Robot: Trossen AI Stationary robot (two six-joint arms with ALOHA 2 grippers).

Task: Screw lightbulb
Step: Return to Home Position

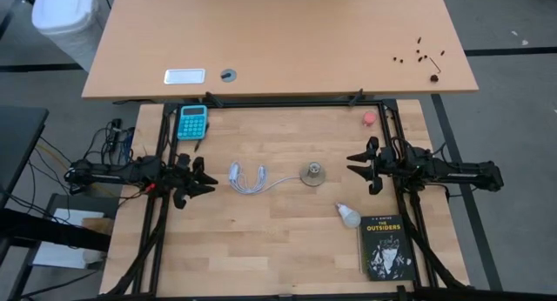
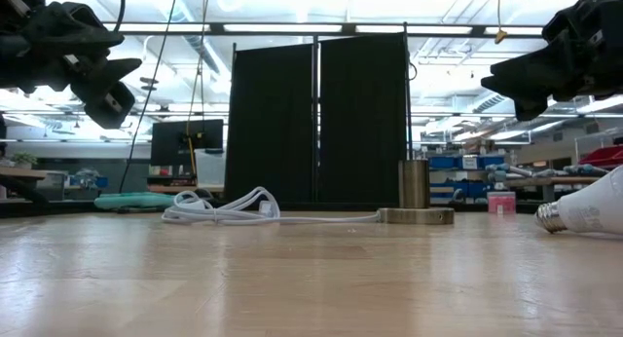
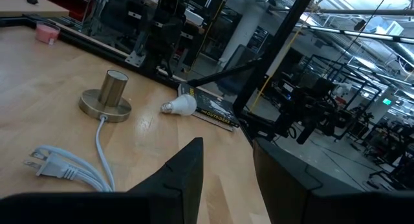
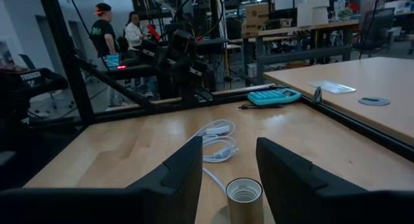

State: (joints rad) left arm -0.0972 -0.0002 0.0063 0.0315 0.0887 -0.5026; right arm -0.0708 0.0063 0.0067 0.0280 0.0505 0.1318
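Note:
The lightbulb [image 1: 349,217], small and white, lies on its side on the wooden table just off the black book's far corner; the low view shows its grey screw base [image 2: 551,216] pointing left. The brass socket [image 1: 312,172] stands upright on its round foot at mid-table, its white cord [image 1: 248,177] coiled to the left. My left gripper [image 1: 211,181] hovers level at the left, partly open, holding nothing. My right gripper [image 1: 351,163] hovers level at the right, partly open, holding nothing, with the socket [image 4: 244,198] just in front of it.
A black book [image 1: 385,245] lies at the near right. A teal calculator [image 1: 192,121] sits at the far left and a small pink object [image 1: 369,119] at the far right. A black frame [image 1: 287,101] borders the table. Beyond the table, people stand in the room [image 4: 102,30].

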